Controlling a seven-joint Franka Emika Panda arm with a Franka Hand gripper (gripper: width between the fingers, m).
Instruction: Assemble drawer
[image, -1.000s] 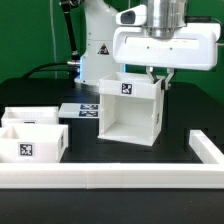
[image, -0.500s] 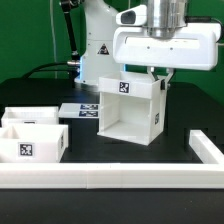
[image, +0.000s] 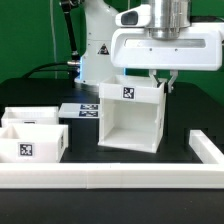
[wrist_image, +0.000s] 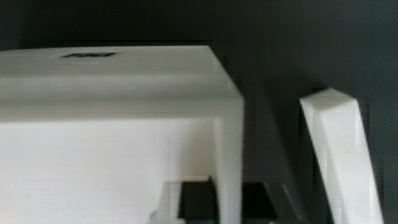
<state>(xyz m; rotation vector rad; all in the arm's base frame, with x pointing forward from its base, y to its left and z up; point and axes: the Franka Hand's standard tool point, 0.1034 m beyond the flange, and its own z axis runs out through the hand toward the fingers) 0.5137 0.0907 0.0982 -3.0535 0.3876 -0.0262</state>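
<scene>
The tall white cube-shaped housing stands in the middle of the black table, its open side facing the camera and a marker on its top edge. My gripper comes down from above and is shut on the housing's wall on the exterior view's right. In the wrist view the housing fills the left part of the frame, and its thin wall runs down between my two dark fingers. The drawer, a low white open-top tray with a marker on its side, sits apart at the exterior view's left. Its knob is not visible.
A white rail runs along the front, with another piece at the exterior view's right, which also shows in the wrist view. The marker board lies behind the drawer. The robot base stands at the back.
The housing, held in my gripper, has shifted toward the front rail and turned to face the camera more squarely. The drawer has not moved.
</scene>
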